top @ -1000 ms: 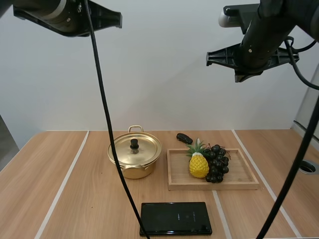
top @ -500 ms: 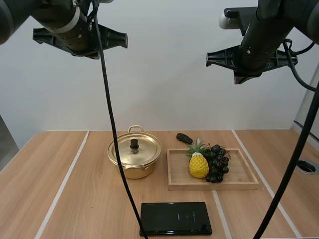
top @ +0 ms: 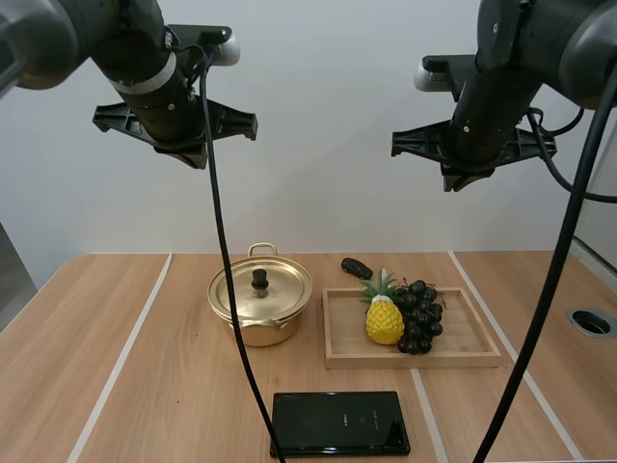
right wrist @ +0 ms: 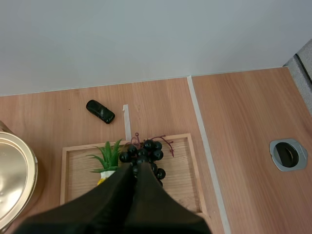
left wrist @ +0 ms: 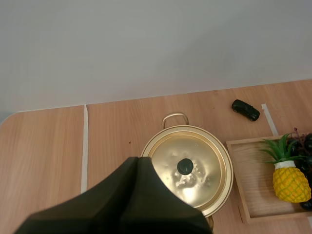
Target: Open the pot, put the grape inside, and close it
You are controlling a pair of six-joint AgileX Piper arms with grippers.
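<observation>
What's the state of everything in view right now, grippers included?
pot: closed, lid on
grapes: on the wooden tray, beside the pineapple
pineapple: lying on the tray
black phone: lying flat, screen dark
left gripper: shut, empty, over the pot
right gripper: shut, empty, over the grapes

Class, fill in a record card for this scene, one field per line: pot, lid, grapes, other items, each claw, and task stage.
pot: gold, on the table, left of the tray
lid: on the pot, black knob on top
grapes: dark bunch on the wooden tray, next to a pineapple
other items: flat black slab near the table's front; small black object behind the tray
left claw: shut, empty, high over the pot
right claw: shut, empty, high over the grapes
task stage: no step done yet
</observation>
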